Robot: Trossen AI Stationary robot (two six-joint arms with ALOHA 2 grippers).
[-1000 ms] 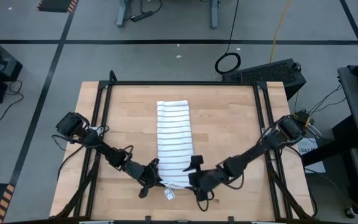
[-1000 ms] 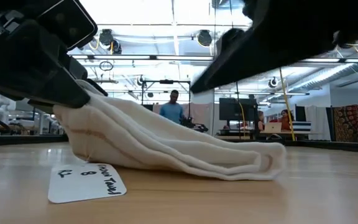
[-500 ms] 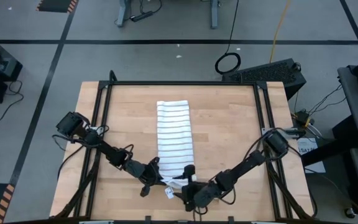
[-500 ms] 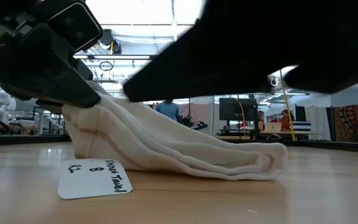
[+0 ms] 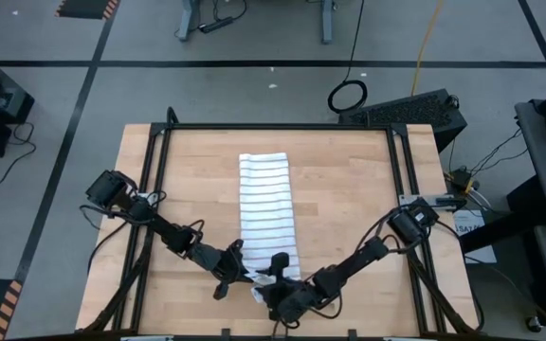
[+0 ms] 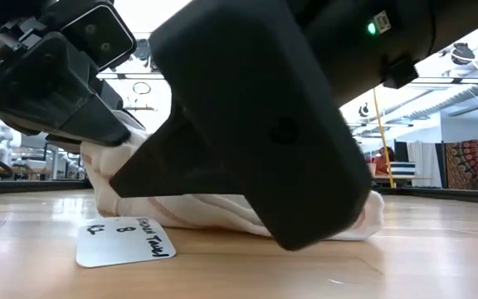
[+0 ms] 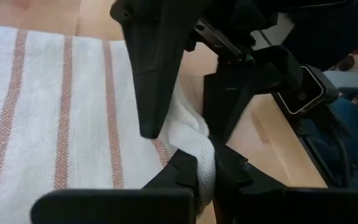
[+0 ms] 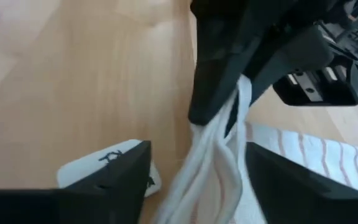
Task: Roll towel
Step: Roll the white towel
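- the thin white cloth towel with narrow dark stripes lies folded into a long narrow strip down the middle of the pale wooden worktop, its far end flat and its near end raised off the boards.
- the left gripper has its fingers clenched on the near left corner of the towel; the left wrist view shows the bunched white weave pinched between the two dark fingers, so the edge is held up, probably as the first turn of the roll.
- the right gripper sits low at the same near edge, just beside the left one. in the right wrist view its fingers stand apart on either side of the hanging folds, not yet gripping; it looks placed to take the other part of that edge so both arms can turn it together.
- the small white tag with dark handwriting lies flat on the worktop just in front of the lifted edge.
- the cloth is soft and loosely woven, several layers thick, sagging in rounded folds between the held corner and the boards; the worktop is smooth, pale wood.
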